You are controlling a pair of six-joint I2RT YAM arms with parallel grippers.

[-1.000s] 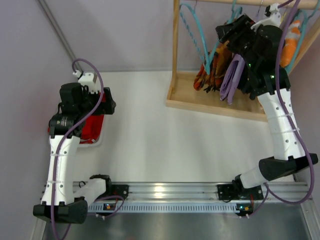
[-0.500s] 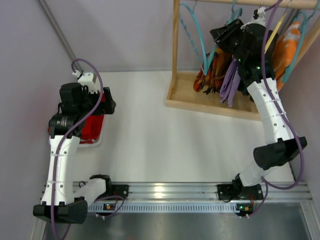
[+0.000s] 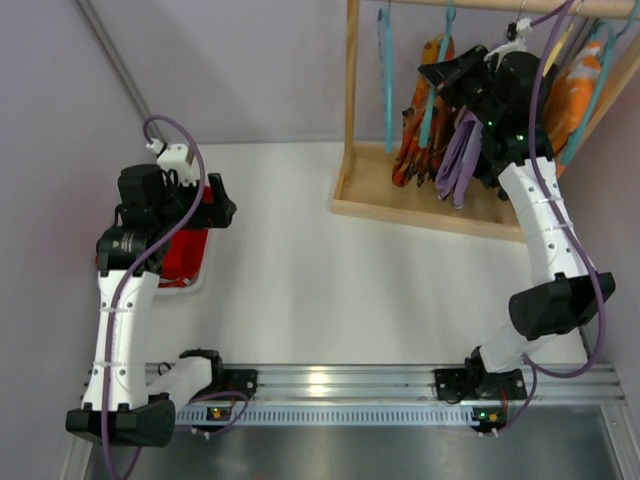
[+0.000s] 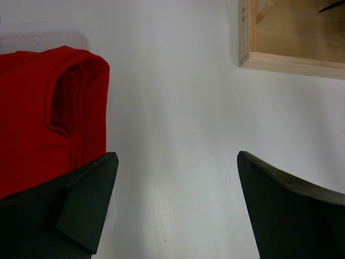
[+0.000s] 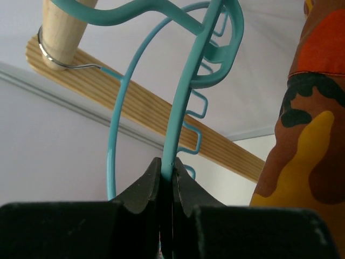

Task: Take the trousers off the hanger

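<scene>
While the trousers [image 3: 410, 150] hang in the wooden rack [image 3: 352, 100] at the far right of the tabletop [image 3: 300, 250], their orange, yellow and black blotches reach down to the rack's base board. From above, the teal hanger [image 3: 436, 90] shows as a thin strip running down the front of them. Whether the cloth is draped over its bar I cannot tell from where I stand.

The right claw [image 5: 172, 178] is up among the hanging things, clenched on a teal hanger's thick plastic rod. Both fingers are pressed flat against it with no gap showing. In the wrist view the trousers hang just to the right of that grip, apart from the fingers. Above, a thinner teal wire curves up to a metal hook looped round the round wooden rail [image 5: 59, 32].

Beside the trousers, under the right arm, hangs a purple cloth [image 3: 460, 150], and an orange-and-white garment [image 3: 580, 85] hangs further right. A bare teal hanger [image 3: 387, 80] hangs near the rack's left post.

Well apart from all this, on the left side of the tabletop, the left claw [image 4: 178, 210] hangs released, its jaws spread wide over bare white surface. A folded red cloth [image 4: 38, 108] lies in a pale tray [image 3: 195, 285] just beside its left finger.
</scene>
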